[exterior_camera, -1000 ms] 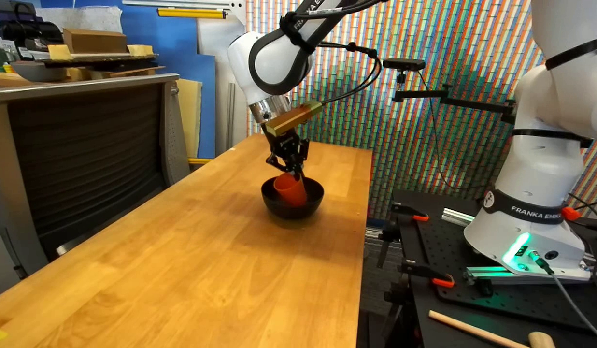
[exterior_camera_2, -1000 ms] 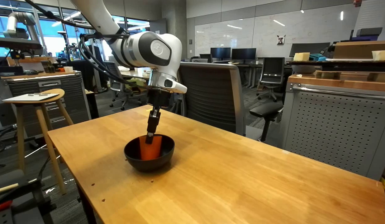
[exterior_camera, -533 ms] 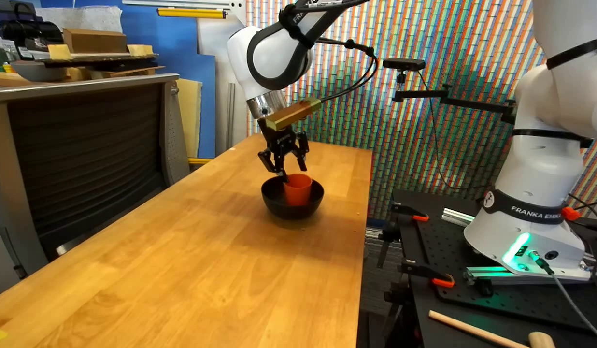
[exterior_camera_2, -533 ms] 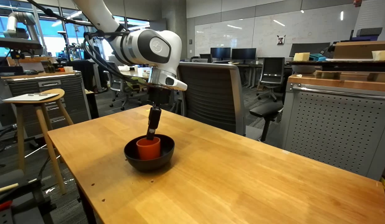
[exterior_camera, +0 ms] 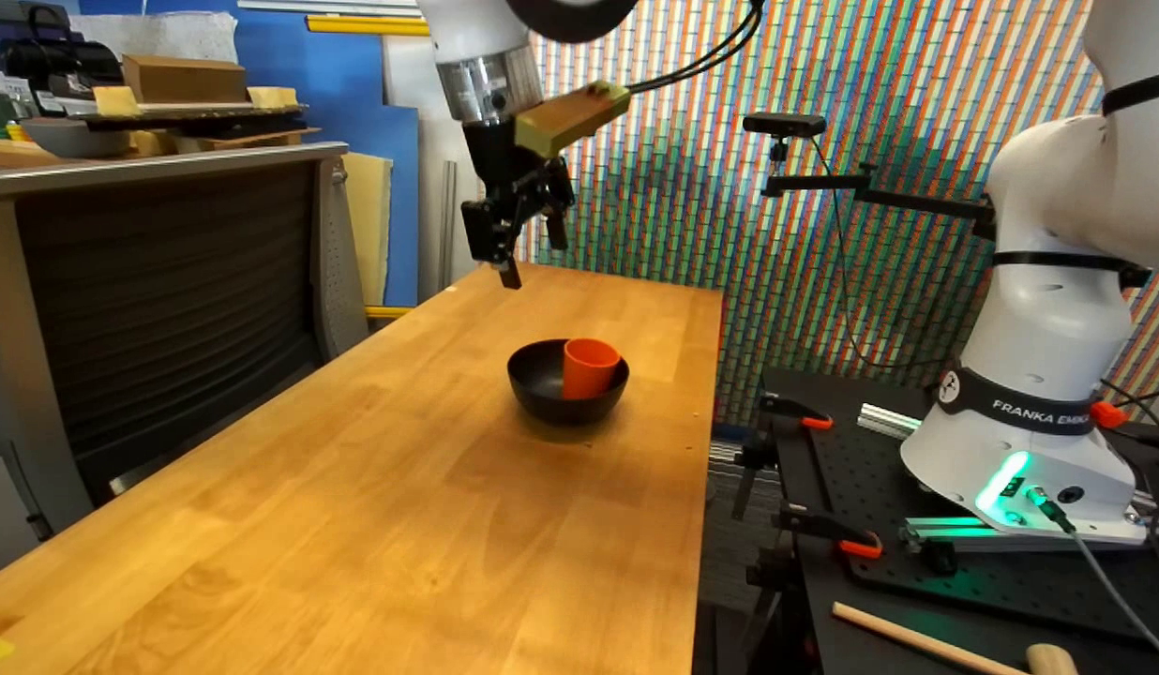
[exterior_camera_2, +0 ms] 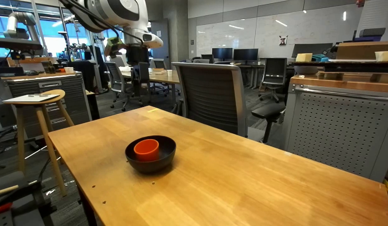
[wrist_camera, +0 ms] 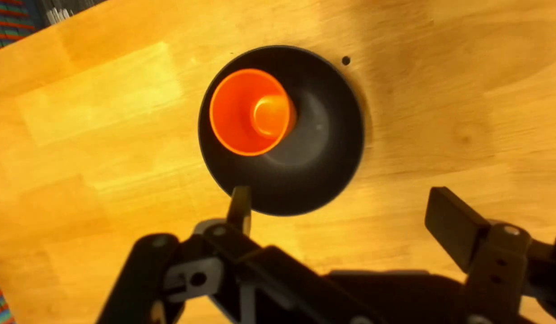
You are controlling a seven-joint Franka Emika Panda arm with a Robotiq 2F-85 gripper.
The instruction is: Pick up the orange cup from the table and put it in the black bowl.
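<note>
Cup [wrist_camera: 244, 112] sits, perhaps slightly tilted, inside the black bowl [wrist_camera: 305, 191] — gripper [exterior_camera: 534, 258] well above, jaws spread wide.

The cup [wrist_camera: 233, 110] sits in the bowl [wrist_camera: 314, 184], toward its upper left in the wrist view, and the bowl stands on the bench [wrist_camera: 440, 112], just beside a hole [wrist_camera: 346, 60]. The gripper [exterior_camera: 534, 255] hangs over the bench, well apart from the bowl, above and to its left in an exterior view. There, a chair [exterior_camera: 176, 281] stands left of the bench; on the right, a stand [exterior_camera: 823, 581] bears the robot's base [exterior_camera: 1030, 445], 2 clamps [exterior_camera: 828, 527] at its left edge and, in front, a mallet [exterior_camera: 926, 639]. In an exterior view, a stool [exterior_camera_2: 56, 93] bearing a sheet [exterior_camera_2: 29, 98] stands left of the bench, and a cabinet [exterior_camera_2: 335, 131] stands behind the bench to the right.
</note>
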